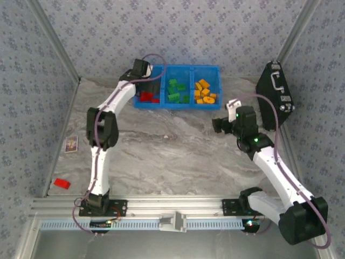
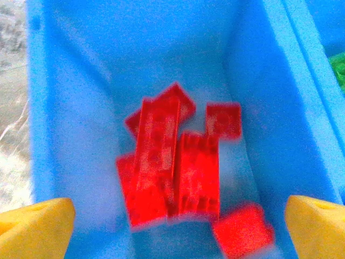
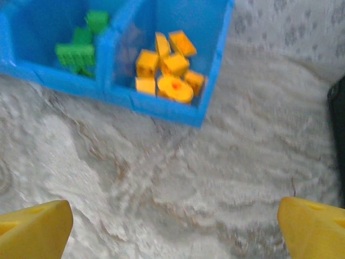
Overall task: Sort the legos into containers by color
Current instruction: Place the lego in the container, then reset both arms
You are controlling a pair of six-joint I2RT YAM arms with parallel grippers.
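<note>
Top external view, room first: walls (image 1: pixel 178 32) on three sides, papered blue-grey with a small repeating motif and joined by metal corner posts. Surface (image 1: pixel 178 156) is marbled grey-white, with an aluminium rail (image 1: pixel 178 204) along its near edge carrying both arm bases.

Left arm (image 1: pixel 102 129) reaches to the far side. Right arm (image 1: pixel 269 156) is bent over the right half of the surface. Black case (image 1: pixel 275 97) with a metal handle leans at the right wall.

Blue tray (image 1: pixel 186 66) sits at the far middle of the surface, three compartments side by side:
- left: red legos (image 2: pixel 172 167), piled and overlapping
- middle: green legos (image 1: pixel 176 90)
- right: orange-yellow legos (image 1: pixel 204 91)

Left wrist view: left end effector (image 2: pixel 178 226) hangs over the left compartment, yellow fingers wide apart, nothing gripped. The red pile lies below it.

Right wrist view: right end effector (image 3: pixel 175 226) is above bare surface, near side of the tray – fingers wide apart, nothing between them.

Small items: a patterned card (image 1: pixel 71 144) lies flat near the left wall. One stray red brick (image 1: pixel 61 183) lies nearer the rail, well apart from the tray.
</note>
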